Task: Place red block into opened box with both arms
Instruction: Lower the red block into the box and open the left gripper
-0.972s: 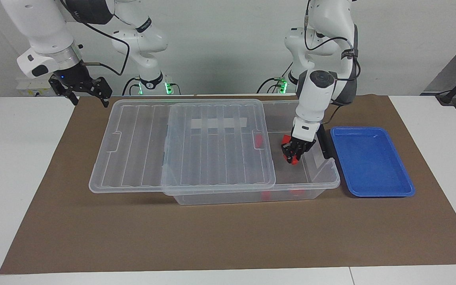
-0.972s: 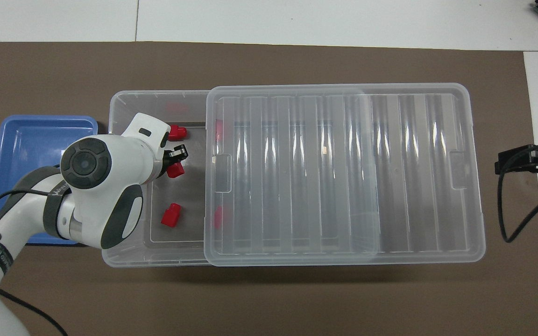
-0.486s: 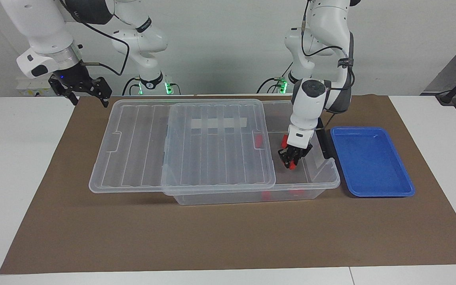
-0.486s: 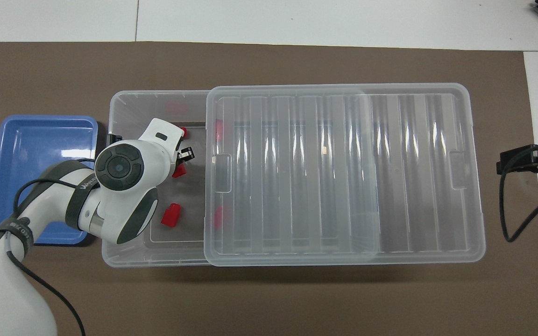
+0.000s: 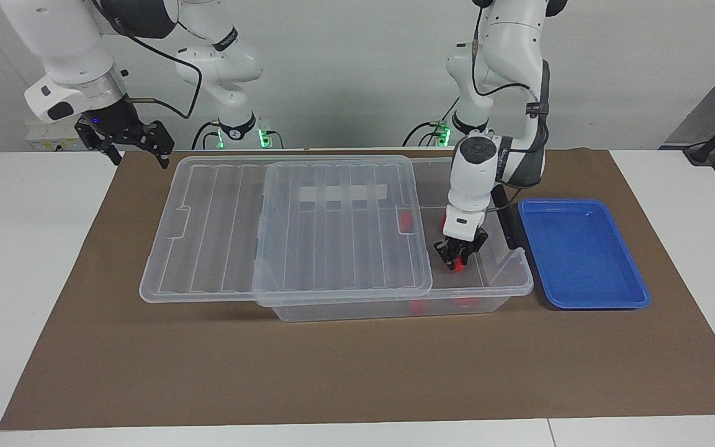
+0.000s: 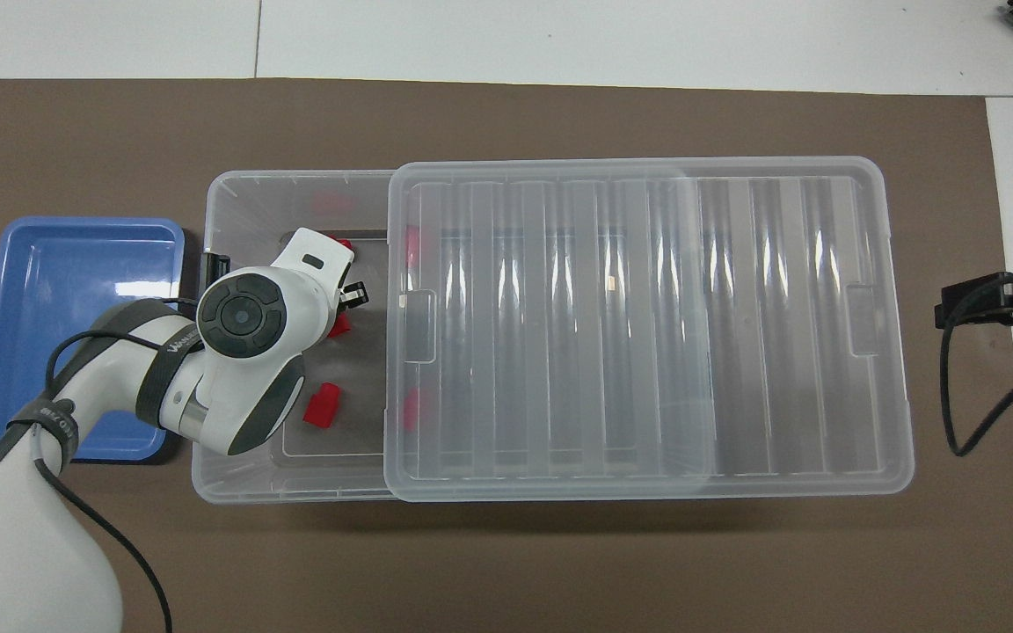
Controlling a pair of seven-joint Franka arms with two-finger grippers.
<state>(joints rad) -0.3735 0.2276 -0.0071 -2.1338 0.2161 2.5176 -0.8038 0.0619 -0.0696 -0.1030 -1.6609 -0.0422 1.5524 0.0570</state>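
The clear box (image 5: 506, 279) lies across the brown mat. Its ribbed lid (image 5: 308, 223) is slid toward the right arm's end, so the end by the left arm is uncovered. My left gripper (image 5: 457, 256) reaches down into that uncovered end, shut on a red block (image 5: 455, 266) low inside the box. In the overhead view the left gripper (image 6: 344, 303) is mostly covered by its own wrist, with the red block (image 6: 339, 325) peeking out beneath. My right gripper (image 5: 126, 141) waits open above the table edge at the right arm's end, also seen as the right gripper (image 6: 999, 303).
Four more red blocks lie on the box floor, two nearer to the robots (image 6: 324, 406) and two farther (image 6: 344, 244). A shallow blue tray (image 5: 581, 254) sits beside the box at the left arm's end. The lid (image 6: 647, 325) overhangs the box (image 6: 234, 202).
The left gripper has come down deeper into the open end of the box with the red block still in it. The right arm has not moved.
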